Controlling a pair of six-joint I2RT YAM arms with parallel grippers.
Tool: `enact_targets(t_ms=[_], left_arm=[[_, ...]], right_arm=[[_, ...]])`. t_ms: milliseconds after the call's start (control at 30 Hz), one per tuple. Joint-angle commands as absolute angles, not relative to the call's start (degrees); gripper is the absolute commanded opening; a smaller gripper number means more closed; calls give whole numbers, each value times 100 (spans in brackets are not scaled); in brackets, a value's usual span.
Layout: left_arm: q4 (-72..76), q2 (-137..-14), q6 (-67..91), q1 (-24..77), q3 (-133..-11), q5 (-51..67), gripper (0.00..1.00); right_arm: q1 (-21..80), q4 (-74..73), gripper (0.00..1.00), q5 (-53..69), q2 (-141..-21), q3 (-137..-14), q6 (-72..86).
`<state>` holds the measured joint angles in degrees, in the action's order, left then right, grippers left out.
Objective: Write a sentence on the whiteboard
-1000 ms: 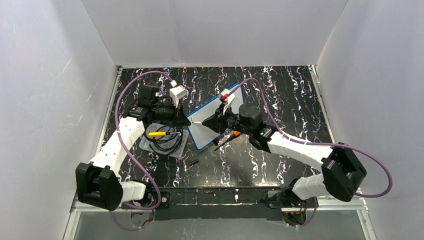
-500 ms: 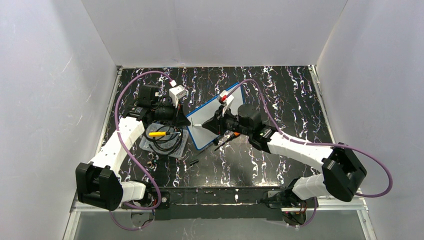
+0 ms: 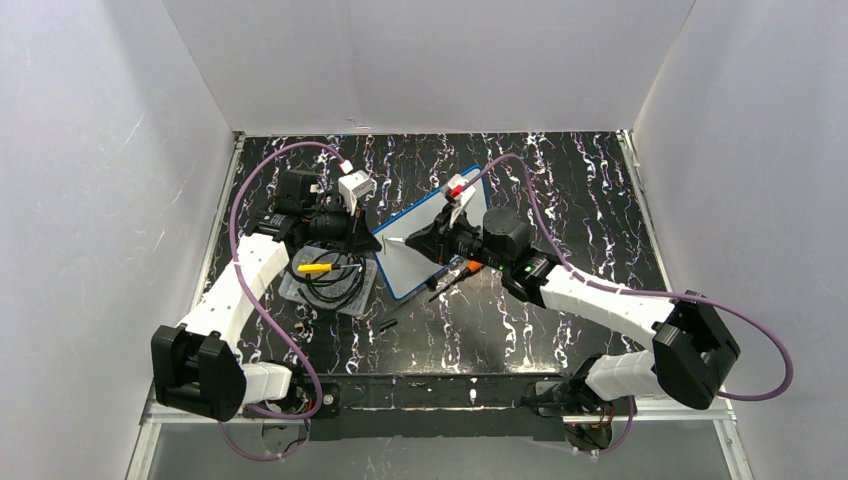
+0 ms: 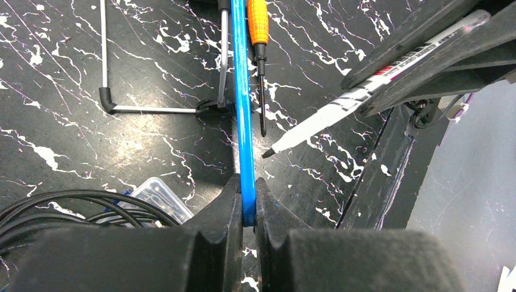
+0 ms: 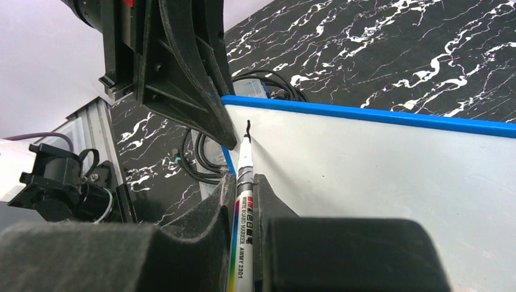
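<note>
The right gripper (image 5: pixel 243 185) is closed on a marker (image 5: pixel 244 161), whose tip is set against the whiteboard (image 5: pixel 395 182) near the board's corner, at the upper left of the right wrist view. The left gripper (image 4: pixel 244 204) is clamped on the board's blue rim, seen edge-on at the centre of the left wrist view. In the top view the board is found mid-frame, between the two arms.

Of the sentence (image 5: pixel 248 128) only one small black hook is seen beside the tip, so nearly all of it is judged unwritten. Light, even pressure is called for, with strokes carried toward the open white area at the right. The board should be held firm against the tip's push.

The black marbled table (image 3: pixel 580 190) is enclosed by white walls (image 3: pixel 430 60). A clear tray (image 3: pixel 352 305) of black cable lies left of the board, and an orange-handled screwdriver (image 4: pixel 258 24) lies by its rim.
</note>
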<state>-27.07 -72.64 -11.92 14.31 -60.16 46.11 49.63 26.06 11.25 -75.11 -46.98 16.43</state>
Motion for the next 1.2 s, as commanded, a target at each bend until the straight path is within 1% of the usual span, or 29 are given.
enact_targets(t_ms=[0, 467, 733, 1167], left_arm=[[-2997, -7145, -1065, 1427, -6176, 5194, 0], [-3001, -7166, -1072, 1422, -6175, 5205, 0], [-3006, -7165, -1073, 1417, -6182, 5203, 0], [-3015, -7146, -1085, 1424, -6179, 5172, 0]], right_arm=[[4992, 2872, 1, 1089, -7526, -4760, 1582], [4999, 2750, 1, 938, -7726, -4830, 1538], [4997, 2666, 1, 484, -7559, -4705, 1516], [5000, 2620, 1, 451, -7424, -4676, 1521]])
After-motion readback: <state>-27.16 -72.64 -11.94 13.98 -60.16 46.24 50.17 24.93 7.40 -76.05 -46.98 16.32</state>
